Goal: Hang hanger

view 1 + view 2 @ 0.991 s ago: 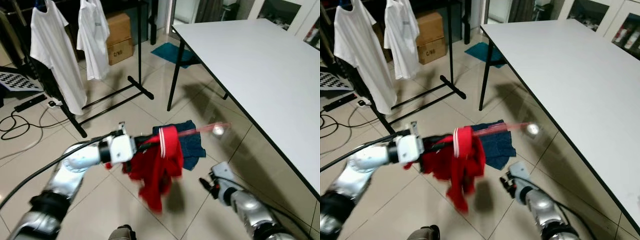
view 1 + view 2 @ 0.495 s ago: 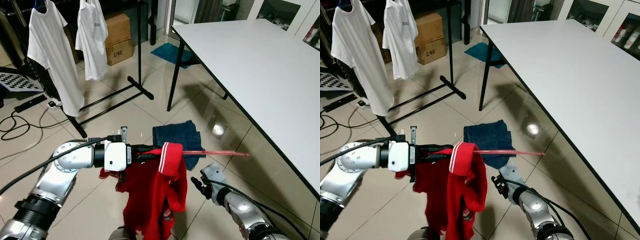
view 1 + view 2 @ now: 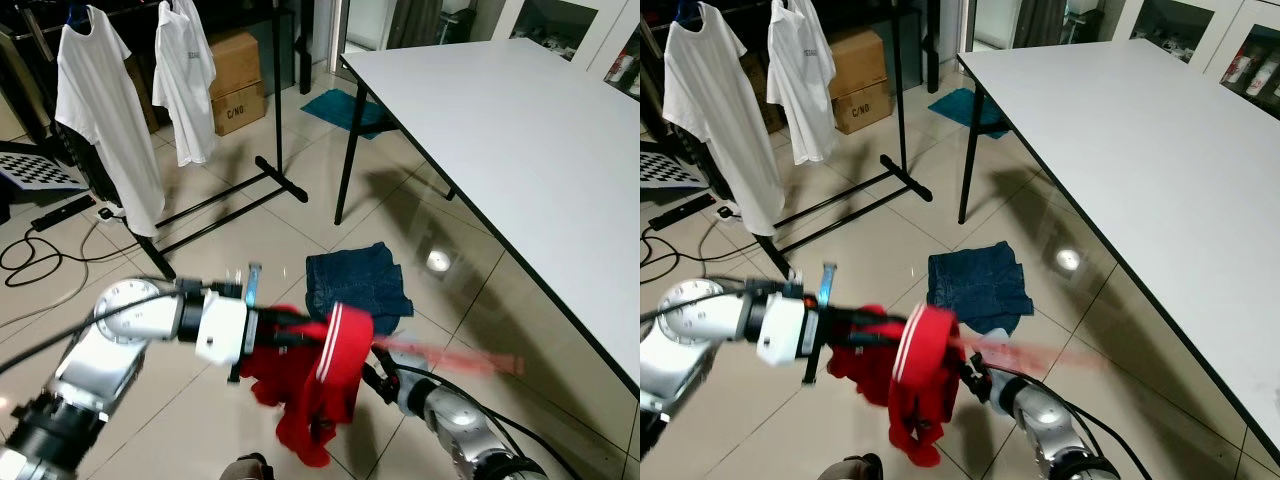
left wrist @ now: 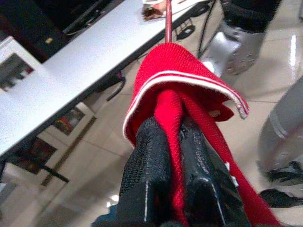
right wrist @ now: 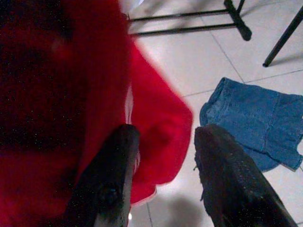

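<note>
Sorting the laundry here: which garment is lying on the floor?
The blue denim shorts, flat on the tiles beside the table leg. The white T-shirts hang on the rack; the red garment is in the left gripper.

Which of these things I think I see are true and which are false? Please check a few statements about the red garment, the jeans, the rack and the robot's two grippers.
1. The left gripper is shut on the red garment. True.
2. The blue denim shorts lie on the white table. False: they lie on the tiled floor beside the table.
3. Two white T-shirts hang on the black clothes rack. True.
4. The right gripper is clamped on the red garment. False: its fingers are open, close to the garment.
5. A red hanger sticks out from the garment. True, though it is blurred.
</note>
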Robot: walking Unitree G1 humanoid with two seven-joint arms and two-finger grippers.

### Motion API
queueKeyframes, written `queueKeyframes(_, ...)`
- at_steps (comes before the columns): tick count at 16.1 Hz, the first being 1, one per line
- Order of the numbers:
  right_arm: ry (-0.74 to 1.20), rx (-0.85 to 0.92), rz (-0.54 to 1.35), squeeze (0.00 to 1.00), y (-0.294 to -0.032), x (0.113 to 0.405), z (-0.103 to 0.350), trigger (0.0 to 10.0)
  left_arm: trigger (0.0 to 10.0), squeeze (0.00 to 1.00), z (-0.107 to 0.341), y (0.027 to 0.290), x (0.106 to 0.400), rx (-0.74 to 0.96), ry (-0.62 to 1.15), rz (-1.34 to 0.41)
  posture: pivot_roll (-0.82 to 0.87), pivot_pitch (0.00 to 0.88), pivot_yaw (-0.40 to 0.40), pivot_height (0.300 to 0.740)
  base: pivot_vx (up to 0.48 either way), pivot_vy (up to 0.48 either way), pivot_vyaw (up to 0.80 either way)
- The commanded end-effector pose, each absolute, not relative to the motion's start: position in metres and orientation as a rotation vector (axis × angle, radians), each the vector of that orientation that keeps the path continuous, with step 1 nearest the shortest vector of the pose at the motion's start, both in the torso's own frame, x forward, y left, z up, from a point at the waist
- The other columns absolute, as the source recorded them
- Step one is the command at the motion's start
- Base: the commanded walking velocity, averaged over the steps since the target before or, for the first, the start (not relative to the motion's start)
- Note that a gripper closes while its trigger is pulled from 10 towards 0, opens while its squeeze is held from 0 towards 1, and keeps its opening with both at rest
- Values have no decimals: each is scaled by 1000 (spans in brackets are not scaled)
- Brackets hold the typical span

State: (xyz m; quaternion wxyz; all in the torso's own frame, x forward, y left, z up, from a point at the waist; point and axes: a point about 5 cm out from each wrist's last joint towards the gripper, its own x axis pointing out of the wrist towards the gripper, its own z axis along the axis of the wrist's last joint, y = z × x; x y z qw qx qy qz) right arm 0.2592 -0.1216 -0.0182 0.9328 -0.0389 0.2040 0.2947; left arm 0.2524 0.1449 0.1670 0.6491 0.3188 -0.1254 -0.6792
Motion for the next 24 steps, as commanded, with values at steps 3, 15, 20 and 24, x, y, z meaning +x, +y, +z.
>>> queueKeyframes(3,431,104,538,0,-108,264,-16,10000,10000,0,173,131,247,682,-366,-1558,206,86,-3,740,0,0,0)
queueKeyframes(15,500,601,896,0,-79,242,-17,0,10000,0,170,126,248,667,-382,-1507,206,100,-22,740,0,0,0)
queueKeyframes(20,431,644,570,0,-126,262,-14,0,10000,0,164,129,252,667,-364,-1470,203,100,-25,740,0,0,0)
queueKeyframes(24,392,634,425,0,-163,265,-12,0,10000,0,162,137,260,669,-344,-1395,203,101,-28,740,0,0,0)
